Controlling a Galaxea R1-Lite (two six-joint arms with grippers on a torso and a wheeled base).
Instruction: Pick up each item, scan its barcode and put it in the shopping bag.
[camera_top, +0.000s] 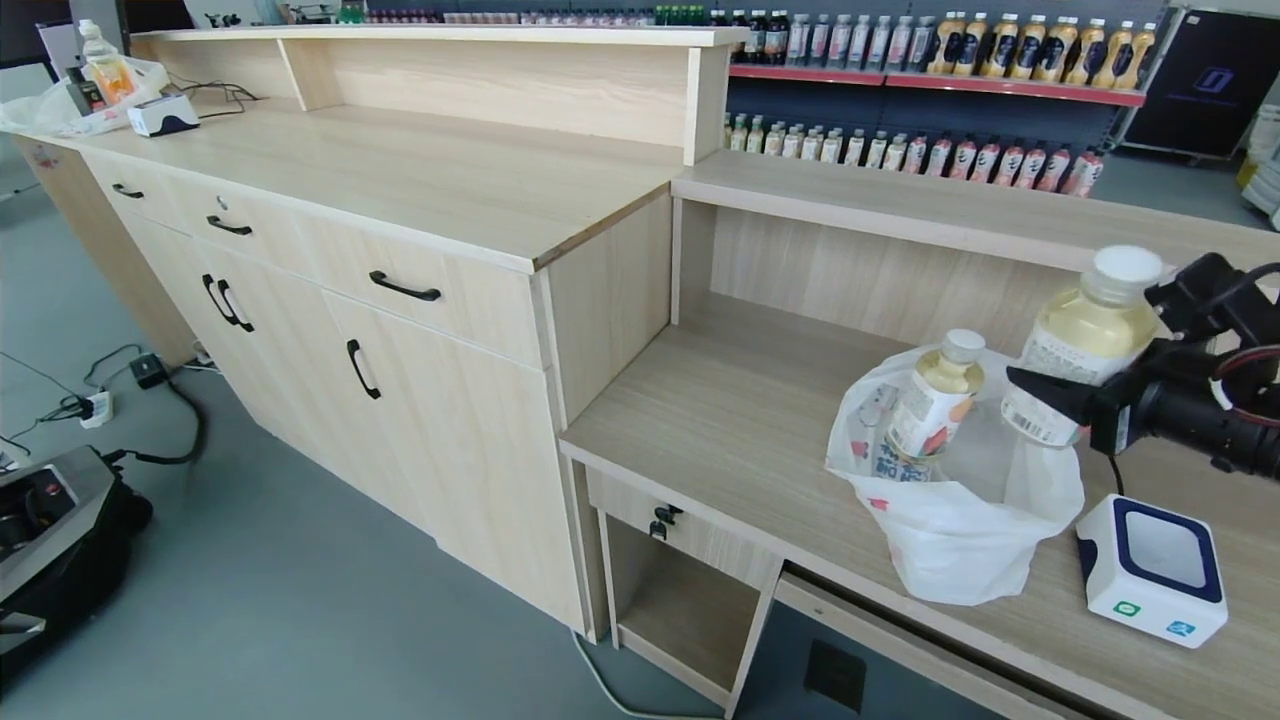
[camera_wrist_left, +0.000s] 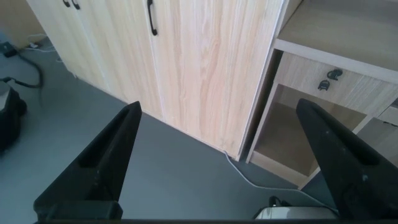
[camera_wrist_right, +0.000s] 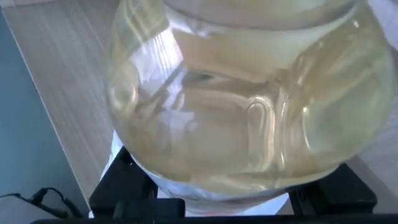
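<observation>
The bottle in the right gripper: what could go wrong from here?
1. The right gripper holds the bottle low and tilted, so it may slip.
2. Its barcode seems to face the scanner's side, but it may still go in unscanned.
3. Lowered in, it could knock the leaning bottle inside the soft shopping bag.

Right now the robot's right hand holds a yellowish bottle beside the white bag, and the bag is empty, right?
Not quite. The right hand does hold a yellowish bottle beside the white bag, but the bag is not empty: another bottle already stands in it, as the head view shows.
</observation>
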